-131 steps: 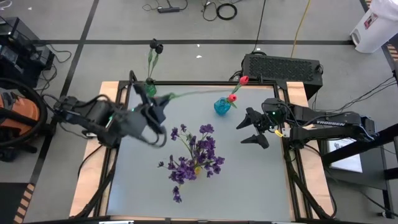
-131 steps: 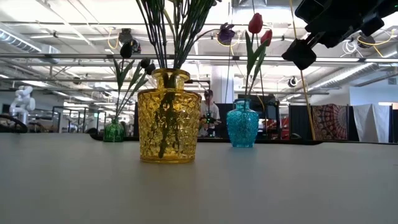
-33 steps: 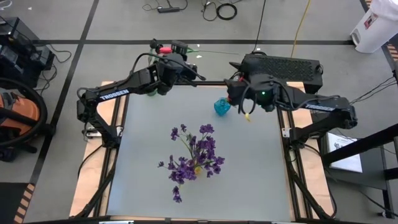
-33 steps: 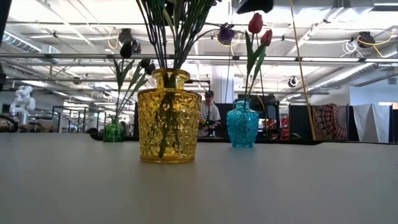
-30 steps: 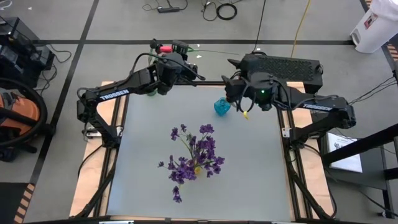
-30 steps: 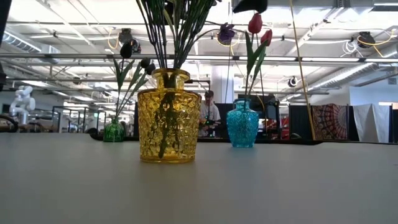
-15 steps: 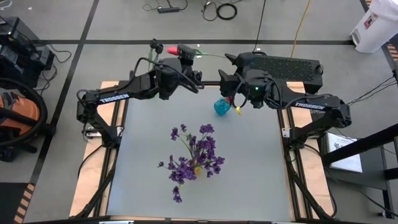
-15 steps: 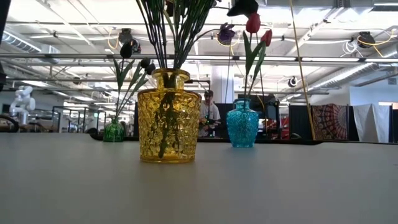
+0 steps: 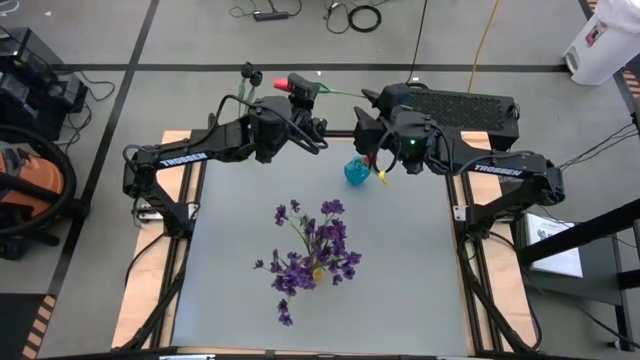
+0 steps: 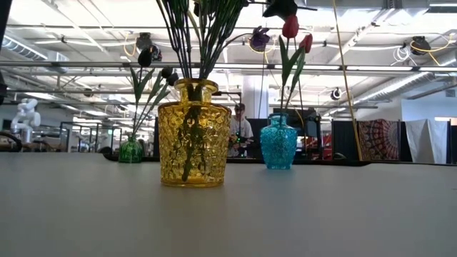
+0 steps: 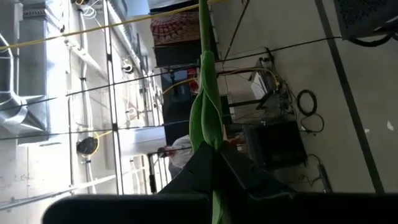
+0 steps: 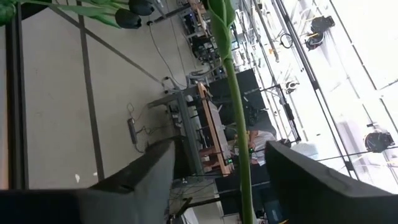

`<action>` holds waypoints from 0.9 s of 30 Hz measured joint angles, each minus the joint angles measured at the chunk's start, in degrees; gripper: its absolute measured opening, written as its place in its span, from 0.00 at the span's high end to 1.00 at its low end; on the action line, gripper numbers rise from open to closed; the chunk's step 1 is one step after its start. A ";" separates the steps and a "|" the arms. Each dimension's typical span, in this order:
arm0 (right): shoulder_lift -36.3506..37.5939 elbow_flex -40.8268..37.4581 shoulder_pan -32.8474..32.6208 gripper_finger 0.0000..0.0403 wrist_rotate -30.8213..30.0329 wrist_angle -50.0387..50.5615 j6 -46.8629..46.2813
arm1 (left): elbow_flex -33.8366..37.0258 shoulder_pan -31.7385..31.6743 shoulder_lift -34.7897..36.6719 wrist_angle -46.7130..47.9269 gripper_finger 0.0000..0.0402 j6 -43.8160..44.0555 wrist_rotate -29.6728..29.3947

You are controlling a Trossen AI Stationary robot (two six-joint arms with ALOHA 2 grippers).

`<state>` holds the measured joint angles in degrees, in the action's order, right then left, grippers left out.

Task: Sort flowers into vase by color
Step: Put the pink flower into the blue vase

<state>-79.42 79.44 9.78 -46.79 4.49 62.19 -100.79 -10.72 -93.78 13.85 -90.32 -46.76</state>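
Near the top centre of the high view, my left gripper (image 9: 322,127) is clenched on the thin green stem of a red tulip (image 9: 283,82), its head lying up and left of the fingers. My right gripper (image 9: 362,112) faces it from the right, fingers spread, with the stem (image 12: 235,106) running between them untouched. The small blue glass vase (image 9: 356,171) sits just below both.

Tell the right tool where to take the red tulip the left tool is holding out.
Grip the bare stem midway, below the leaves, coming from the right with a finger on either side. The left tool holds the stem's other stretch, so the middle is free.
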 joint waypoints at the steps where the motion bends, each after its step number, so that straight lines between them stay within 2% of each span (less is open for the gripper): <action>1: 0.00 0.00 0.00 0.45 0.01 0.00 0.00 | 0.00 0.00 0.00 0.00 0.97 0.02 -0.02; 14: 0.02 0.00 0.00 0.96 -0.02 0.00 2.99 | 0.00 0.00 0.00 0.35 0.97 0.04 -1.64; 27: 0.02 0.07 -0.04 1.00 -2.43 0.04 4.50 | 0.00 0.08 -0.02 0.58 0.94 4.93 -1.68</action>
<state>-79.40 79.50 9.74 -49.22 4.54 66.70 -100.79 -10.64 -93.80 14.43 -85.39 -48.45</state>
